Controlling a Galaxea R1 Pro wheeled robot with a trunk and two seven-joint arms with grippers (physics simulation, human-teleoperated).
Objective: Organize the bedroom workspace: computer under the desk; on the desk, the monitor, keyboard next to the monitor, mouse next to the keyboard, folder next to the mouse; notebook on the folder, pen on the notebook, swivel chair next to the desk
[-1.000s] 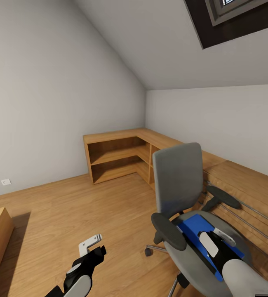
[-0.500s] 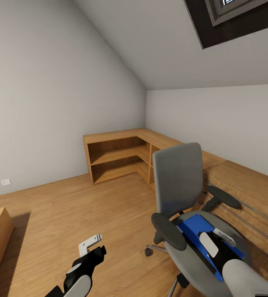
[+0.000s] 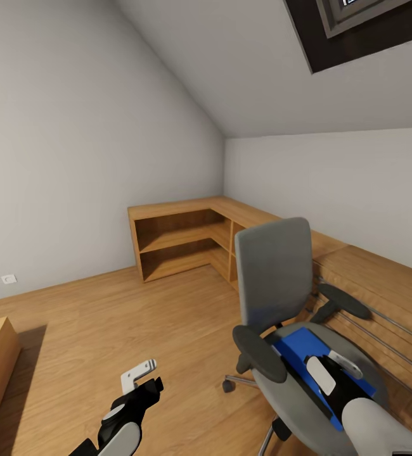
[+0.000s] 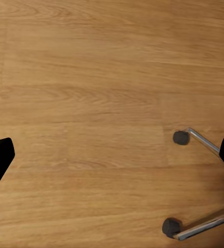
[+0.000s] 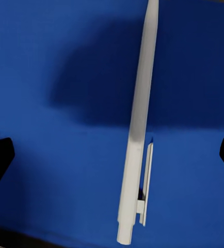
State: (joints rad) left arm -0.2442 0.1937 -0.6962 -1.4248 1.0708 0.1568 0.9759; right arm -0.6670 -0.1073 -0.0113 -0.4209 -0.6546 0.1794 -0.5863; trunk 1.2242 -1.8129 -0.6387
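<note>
Pen [image 5: 138, 129]: thin silvery-white stick with side clip, lying flat on the folder [image 5: 50, 155]. Judged light, stiff and smooth, likely to roll or skid on the slick cover; best pinched across mid-barrel, clear of the clip.

Folder [image 3: 298, 347]: flat bright blue sheet on the swivel chair [image 3: 276, 278] seat, at 5 o'clock in the head view. Judged thin and hard to lift except at an edge.

Right pincer [image 5: 112, 155]: released, tips wide either side of pen.

Left pincer [image 3: 144, 375]: released, empty, over the wood floor [image 4: 91, 77] near the chair castors [image 4: 181, 137].
</note>
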